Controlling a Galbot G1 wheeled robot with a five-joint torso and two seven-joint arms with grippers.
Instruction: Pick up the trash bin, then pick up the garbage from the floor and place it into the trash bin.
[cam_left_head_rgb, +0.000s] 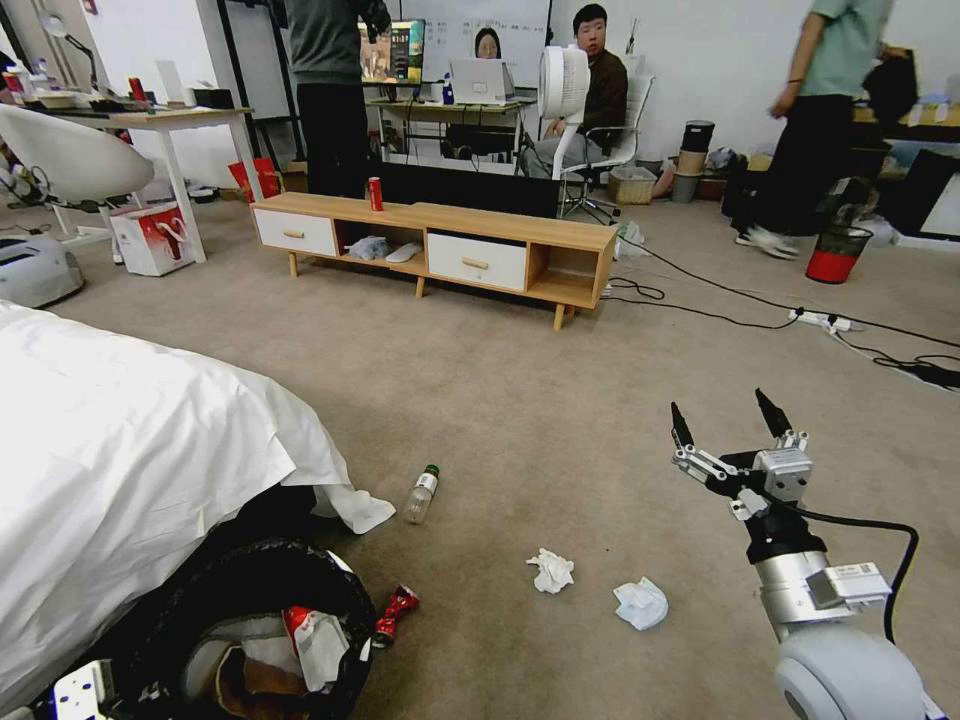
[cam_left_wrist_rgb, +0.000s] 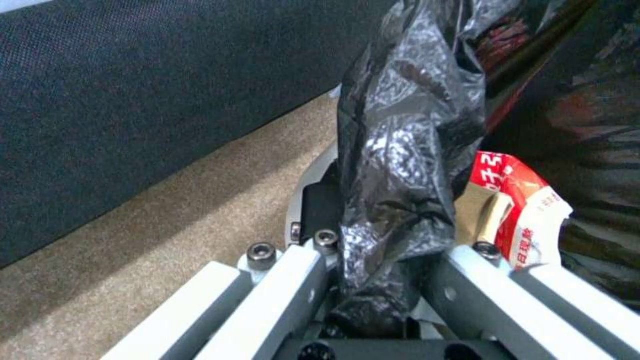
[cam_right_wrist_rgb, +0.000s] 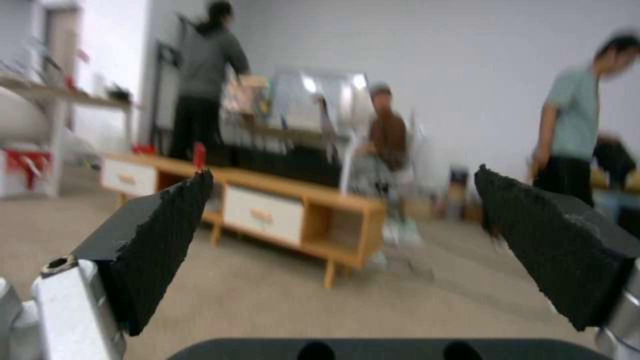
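Four pieces of garbage on the carpet, one bin in hand: collection judged partly done.

Item 1, the trash bin (cam_left_head_rgb: 270, 620), one, nearest the robot beside the white-draped bed (cam_left_head_rgb: 120, 450); the left gripper (cam_left_wrist_rgb: 373, 280) has its fingers closed on the black liner (cam_left_wrist_rgb: 407, 150) at the rim, so the pick-up of the bin looks complete. Inside it, one red-white packet (cam_left_head_rgb: 312, 640) and one tan cardboard piece (cam_left_wrist_rgb: 477, 215). Item 2, one crushed red can (cam_left_head_rgb: 397, 606), touching the bin's outer side. Item 3, two crumpled white tissues, one (cam_left_head_rgb: 551, 570) near the bin, one (cam_left_head_rgb: 640, 603) beyond it toward the right arm. Item 4, one clear bottle (cam_left_head_rgb: 421, 494) with green cap, farther from the bin. The right gripper (cam_left_head_rgb: 728, 425), wide open and empty, hangs above the carpet well apart from the bin. Left to do, by this count: four pieces.
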